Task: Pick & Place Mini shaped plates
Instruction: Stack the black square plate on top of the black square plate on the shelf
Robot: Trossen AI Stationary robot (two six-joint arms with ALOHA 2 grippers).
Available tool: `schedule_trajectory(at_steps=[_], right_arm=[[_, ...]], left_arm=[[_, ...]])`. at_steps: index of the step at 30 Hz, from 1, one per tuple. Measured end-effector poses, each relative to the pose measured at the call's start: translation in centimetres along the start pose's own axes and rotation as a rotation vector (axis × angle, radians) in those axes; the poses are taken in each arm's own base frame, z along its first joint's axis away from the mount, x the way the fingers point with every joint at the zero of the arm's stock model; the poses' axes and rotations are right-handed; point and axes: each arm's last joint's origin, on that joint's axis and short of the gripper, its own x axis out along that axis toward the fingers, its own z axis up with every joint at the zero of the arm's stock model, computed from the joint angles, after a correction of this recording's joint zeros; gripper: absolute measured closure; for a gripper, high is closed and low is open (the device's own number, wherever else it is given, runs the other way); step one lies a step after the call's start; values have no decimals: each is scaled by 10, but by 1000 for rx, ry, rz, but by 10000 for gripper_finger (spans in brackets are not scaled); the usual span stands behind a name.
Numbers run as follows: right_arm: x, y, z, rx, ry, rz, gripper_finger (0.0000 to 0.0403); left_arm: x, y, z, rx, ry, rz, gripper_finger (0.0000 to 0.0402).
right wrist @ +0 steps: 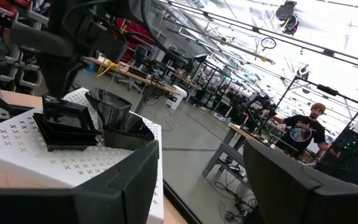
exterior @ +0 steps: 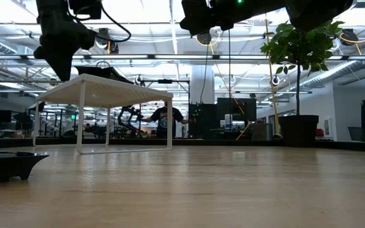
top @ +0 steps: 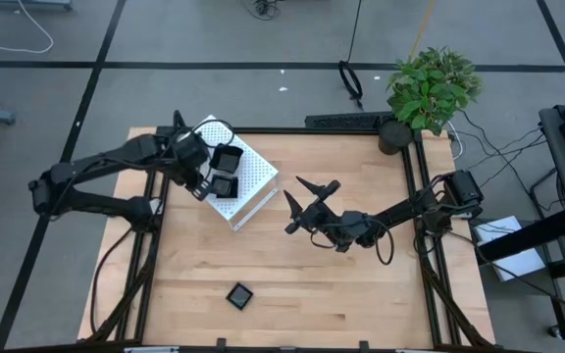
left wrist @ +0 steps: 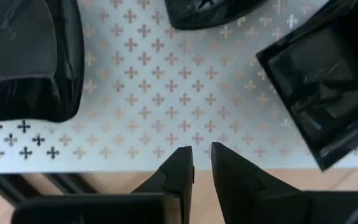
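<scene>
- The plates are tiny glossy black dishes with raised rims. Several sit on top of the white perforated box (top: 241, 176) at the back left of the bench (top: 361, 275); one square plate (top: 240, 295) lies alone near the bench's front edge, well apart from the box.
- On the box, the high view shows two dark plates (top: 226, 169) side by side near the left gripper (top: 201, 186).
- The left wrist view shows the box's cross-shaped holes up close and three plates (left wrist: 325, 81) around a bare patch of its top; one is square with a steep rim, the others are cut off by the picture's edges.
- The right wrist view shows the plates (right wrist: 73, 124) from the side: angular ones stacked or nested, with a deeper cup-like one beside them. A person stands in the room beyond.
- The low view shows the box (exterior: 106, 88) as a raised white frame on legs, and the lone plate (exterior: 8, 163) at the near left edge, seen side-on.
- The left gripper's fingers (left wrist: 176, 171) hang over the box's edge, narrowly parted and holding nothing; they touch no plate.
- The right gripper (top: 307, 203) waits over the middle of the bench, its fingers (right wrist: 291, 186) partly open and empty.
</scene>
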Motion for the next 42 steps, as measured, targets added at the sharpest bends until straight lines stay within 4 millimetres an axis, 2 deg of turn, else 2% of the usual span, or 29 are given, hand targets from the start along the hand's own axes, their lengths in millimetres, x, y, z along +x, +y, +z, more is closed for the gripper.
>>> schedule_trajectory(at_steps=[7,14,22,30,38,42], right_arm=[[0,0,0,0,0,0,181],[0,0,0,0,0,0,181],[0,0,0,1,0,0,181],[0,0,0,19,0,0,181],[0,0,0,18,0,0,181],[-1,1,0,16,0,4,181]], left_arm=[[3,-14,4,18,-92,-62,341],[2,-29,2,69,-99,-177,341],[1,-33,0,92,-105,-173,341],[-2,-42,8,112,-210,-248,341],[-1,-41,7,133,-192,-236,341],[-3,-43,3,229,-169,-284,341]])
